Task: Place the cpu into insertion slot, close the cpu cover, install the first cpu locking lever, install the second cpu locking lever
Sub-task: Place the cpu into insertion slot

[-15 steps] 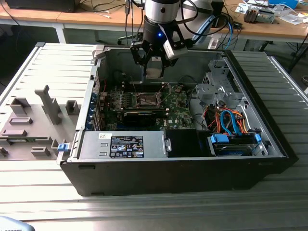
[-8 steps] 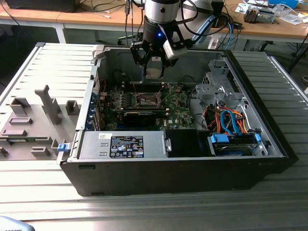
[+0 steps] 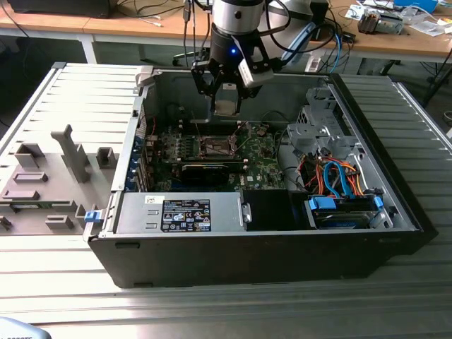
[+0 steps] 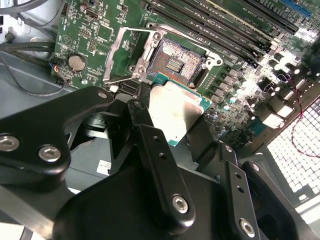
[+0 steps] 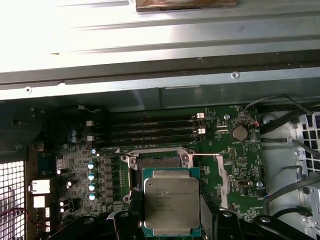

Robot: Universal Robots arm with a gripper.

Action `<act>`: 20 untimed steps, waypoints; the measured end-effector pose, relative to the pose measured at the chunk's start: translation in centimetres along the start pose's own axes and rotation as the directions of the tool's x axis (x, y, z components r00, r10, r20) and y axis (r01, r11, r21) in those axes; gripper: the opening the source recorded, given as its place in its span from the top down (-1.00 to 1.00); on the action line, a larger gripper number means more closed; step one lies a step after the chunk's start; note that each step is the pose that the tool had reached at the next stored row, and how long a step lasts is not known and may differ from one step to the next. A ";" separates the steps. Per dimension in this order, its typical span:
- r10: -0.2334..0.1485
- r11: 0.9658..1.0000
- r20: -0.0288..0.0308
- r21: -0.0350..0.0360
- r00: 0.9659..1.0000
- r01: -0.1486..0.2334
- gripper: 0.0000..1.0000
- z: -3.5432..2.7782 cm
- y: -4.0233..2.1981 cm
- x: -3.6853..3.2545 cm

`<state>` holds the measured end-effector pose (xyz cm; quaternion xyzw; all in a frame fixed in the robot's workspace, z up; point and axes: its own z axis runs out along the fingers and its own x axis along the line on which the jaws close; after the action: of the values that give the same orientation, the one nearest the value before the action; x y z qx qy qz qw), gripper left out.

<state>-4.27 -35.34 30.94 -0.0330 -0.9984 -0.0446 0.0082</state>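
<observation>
The jaws gripped the cpu (image 5: 172,202) by its edges, holding it clear of the bare insertion slot (image 5: 159,162) just beyond their tips; the cpu cover (image 4: 146,50) stood open beside the slot.

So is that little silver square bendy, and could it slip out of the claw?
Probably stiff: the cpu looks like a flat metal-topped plate, unbent in the gripper. Likely light, being thin. It might slip, since its smooth edges are all the fingers pinch.
</observation>
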 end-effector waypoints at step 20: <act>0.030 1.000 0.003 -0.001 1.000 -0.030 -0.08 0.03 0.00 0.00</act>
<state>-4.27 -35.34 30.92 -0.0480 -0.9978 -0.0447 0.0075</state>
